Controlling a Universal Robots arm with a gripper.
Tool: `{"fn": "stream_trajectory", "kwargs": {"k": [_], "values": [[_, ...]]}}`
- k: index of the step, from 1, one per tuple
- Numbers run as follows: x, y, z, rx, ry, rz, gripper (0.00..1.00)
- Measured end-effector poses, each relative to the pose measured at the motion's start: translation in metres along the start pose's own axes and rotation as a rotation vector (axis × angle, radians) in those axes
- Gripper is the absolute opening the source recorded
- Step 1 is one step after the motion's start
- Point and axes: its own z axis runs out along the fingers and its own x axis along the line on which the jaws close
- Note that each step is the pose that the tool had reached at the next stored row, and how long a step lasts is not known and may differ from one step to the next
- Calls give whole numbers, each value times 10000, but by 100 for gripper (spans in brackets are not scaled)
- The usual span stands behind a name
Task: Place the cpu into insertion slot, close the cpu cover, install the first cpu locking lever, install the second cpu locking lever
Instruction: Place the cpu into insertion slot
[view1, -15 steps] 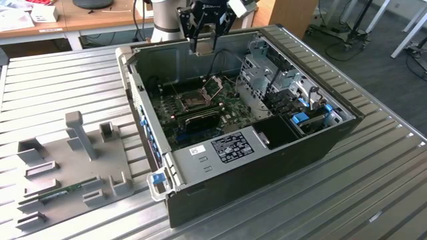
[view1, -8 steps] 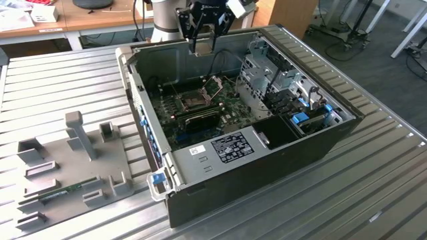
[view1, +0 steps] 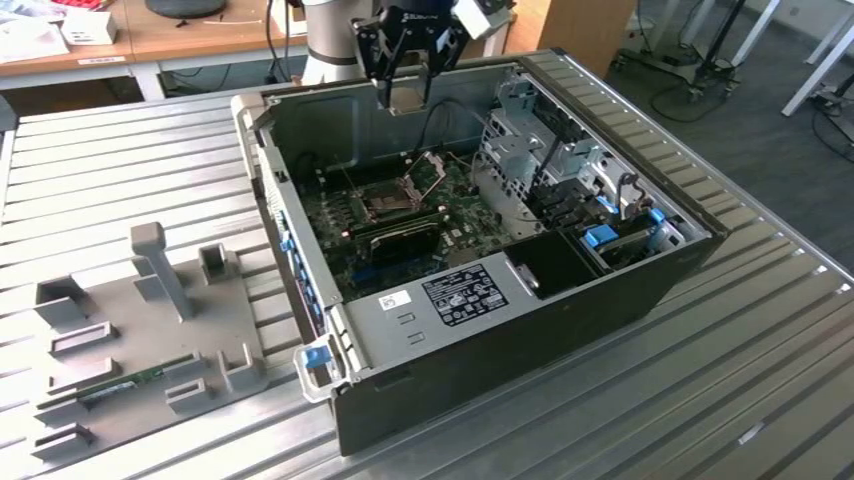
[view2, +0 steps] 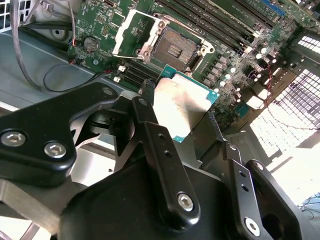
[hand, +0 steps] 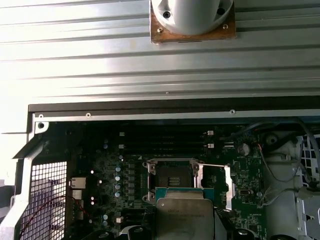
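In the upper middle of the exterior view, the hand (view1: 404, 98) grips the cpu (view2: 186, 105) above the bare insertion slot (view2: 176, 47); the cpu cover (view2: 129, 31) stands open.

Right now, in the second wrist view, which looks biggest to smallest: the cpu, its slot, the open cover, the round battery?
1. cpu, but it is nearest the camera, so that is unsure.
2. insertion slot and cpu cover, which look alike.
3. round battery.

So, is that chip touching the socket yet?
Apart. In the second wrist view the chip, gripped by the tool, hangs clear of the empty socket.
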Motion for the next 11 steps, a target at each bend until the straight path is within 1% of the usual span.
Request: {"fn": "stream_trajectory", "kwargs": {"k": [11], "values": [[3, -3, 36, 0, 0, -1, 54]]}}
